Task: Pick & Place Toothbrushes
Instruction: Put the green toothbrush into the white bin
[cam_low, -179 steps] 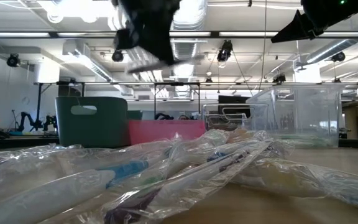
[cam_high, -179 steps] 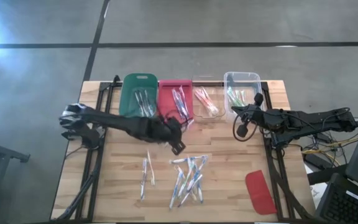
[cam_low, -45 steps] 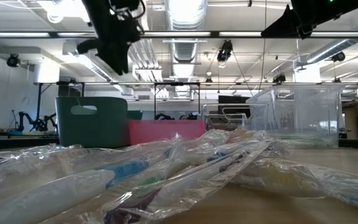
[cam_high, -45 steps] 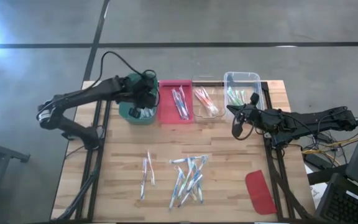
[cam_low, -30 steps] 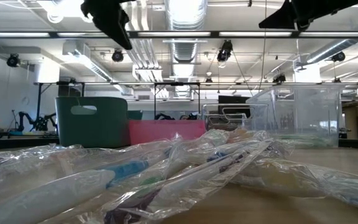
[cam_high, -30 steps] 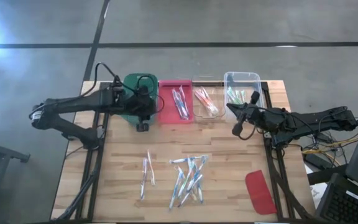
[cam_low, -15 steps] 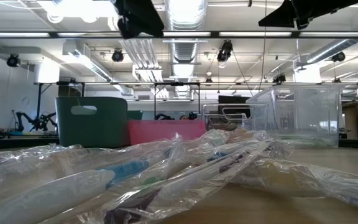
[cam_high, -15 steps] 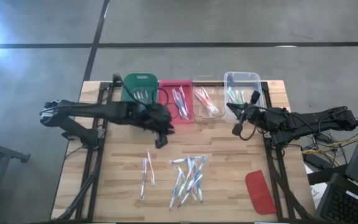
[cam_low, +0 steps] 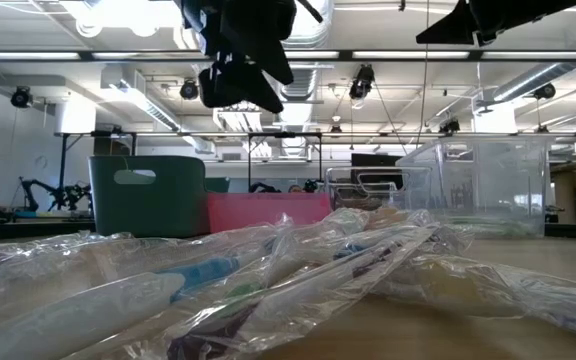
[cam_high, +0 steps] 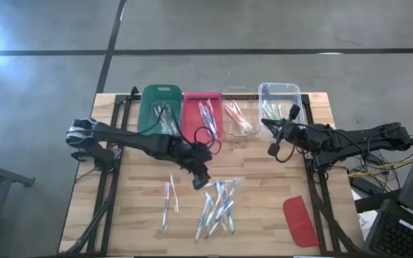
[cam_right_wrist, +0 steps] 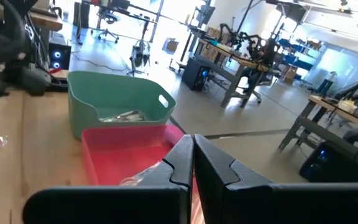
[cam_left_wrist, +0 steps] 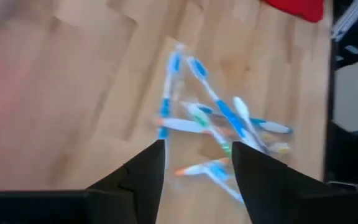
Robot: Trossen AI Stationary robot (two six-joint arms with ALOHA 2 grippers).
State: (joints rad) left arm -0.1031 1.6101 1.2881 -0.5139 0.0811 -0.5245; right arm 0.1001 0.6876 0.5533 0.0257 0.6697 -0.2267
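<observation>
Along the far edge: dark green plastic bin point(cam_high: 159, 109), pink bin point(cam_high: 202, 115), small clear tray point(cam_high: 239, 117), tall clear plastic box point(cam_high: 279, 104), side by side, each holding toothbrushes. Mid-table: loose heap of wrapped pale-handled toothbrushes point(cam_high: 218, 205), plus a pair point(cam_high: 169, 198) apart to its left; bare wood between heap and bins. Left gripper point(cam_high: 200, 178): above the heap's far-left edge, fingers parted, empty. Right gripper point(cam_high: 274, 149): clenched on nothing, before the clear box. Flat red oblong lid point(cam_high: 300, 221): front right corner.
</observation>
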